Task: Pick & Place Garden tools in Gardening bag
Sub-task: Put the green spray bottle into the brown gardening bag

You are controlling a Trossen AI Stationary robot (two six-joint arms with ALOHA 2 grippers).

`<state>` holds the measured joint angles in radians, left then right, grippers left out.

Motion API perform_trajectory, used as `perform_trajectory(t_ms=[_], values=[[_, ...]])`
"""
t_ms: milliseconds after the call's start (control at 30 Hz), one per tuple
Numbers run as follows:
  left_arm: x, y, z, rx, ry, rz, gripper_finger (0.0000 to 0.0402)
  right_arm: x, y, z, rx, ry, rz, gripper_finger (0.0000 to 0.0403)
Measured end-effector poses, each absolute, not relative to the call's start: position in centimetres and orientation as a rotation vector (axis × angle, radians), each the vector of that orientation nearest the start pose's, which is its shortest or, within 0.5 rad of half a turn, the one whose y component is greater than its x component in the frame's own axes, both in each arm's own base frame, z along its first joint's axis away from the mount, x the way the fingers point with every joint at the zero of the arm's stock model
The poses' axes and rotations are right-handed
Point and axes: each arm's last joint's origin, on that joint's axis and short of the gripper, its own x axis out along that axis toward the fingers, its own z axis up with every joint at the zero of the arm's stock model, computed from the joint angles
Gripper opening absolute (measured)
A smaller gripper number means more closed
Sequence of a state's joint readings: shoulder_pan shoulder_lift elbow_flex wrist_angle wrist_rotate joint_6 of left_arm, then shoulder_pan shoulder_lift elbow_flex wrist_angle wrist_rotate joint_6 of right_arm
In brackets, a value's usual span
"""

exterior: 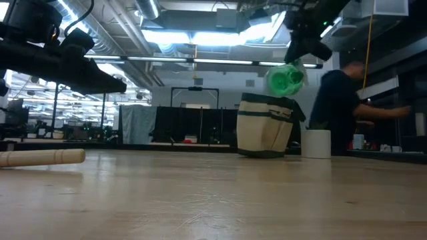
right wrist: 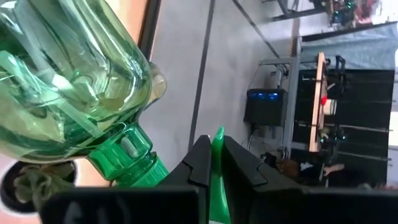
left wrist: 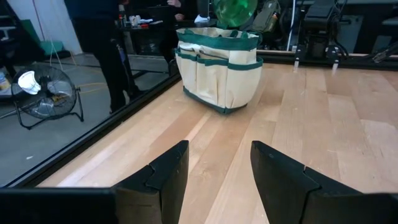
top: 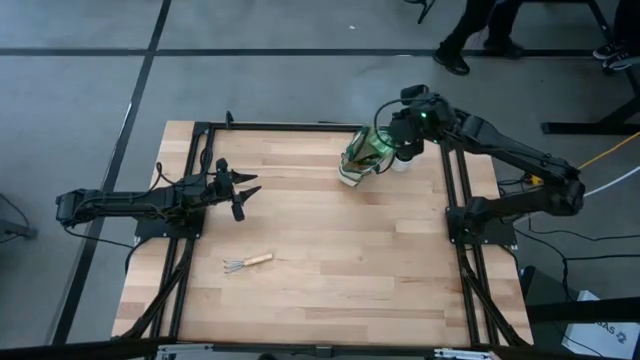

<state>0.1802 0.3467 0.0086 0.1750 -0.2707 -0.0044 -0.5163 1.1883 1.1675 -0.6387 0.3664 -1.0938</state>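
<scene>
Right wrist view: right gripper (right wrist: 211,163) pinching green sprayer (right wrist: 74,99), low view: above bag (exterior: 265,125)

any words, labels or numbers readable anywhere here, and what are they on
White box on the floor by the table's corner, high view: dark print, too small and cut off to read.
Gardening bag: no text visible.
Green sprayer in the right gripper: no label visible.
Rake: no markings.

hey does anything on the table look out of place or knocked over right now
Nothing looks spilled or damaged. The gardening bag stands upright near the table's far edge, with the right gripper holding the green sprayer piece above it. The wooden-handled rake lies flat on the table, not yet bagged.
</scene>
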Motion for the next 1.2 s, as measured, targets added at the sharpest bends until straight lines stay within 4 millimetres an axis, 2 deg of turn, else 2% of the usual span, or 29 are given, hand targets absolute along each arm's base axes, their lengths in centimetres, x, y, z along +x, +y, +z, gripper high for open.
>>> perform_trajectory(t_ms=[267, 633, 867, 1200], values=[[11.4, 2.9, 15.3, 0.003, 0.163, 0.451, 0.0169, 23.1, -14.3, 33.4, -0.986, 1.037, -0.395, 0.0023], [11.4, 2.9, 15.3, 0.003, 0.163, 0.450, 0.0169, 24.9, -15.0, 31.0, -0.991, 1.064, -0.223, 0.0023], [11.4, 2.9, 15.3, 0.003, 0.163, 0.451, 0.0169, 25.6, -15.3, 29.9, -0.977, 1.095, -0.185, 0.0023], [11.4, 2.9, 15.3, 0.003, 0.163, 0.451, 0.0169, 25.8, -15.3, 29.8, -0.966, 1.059, -0.145, 0.0023]])
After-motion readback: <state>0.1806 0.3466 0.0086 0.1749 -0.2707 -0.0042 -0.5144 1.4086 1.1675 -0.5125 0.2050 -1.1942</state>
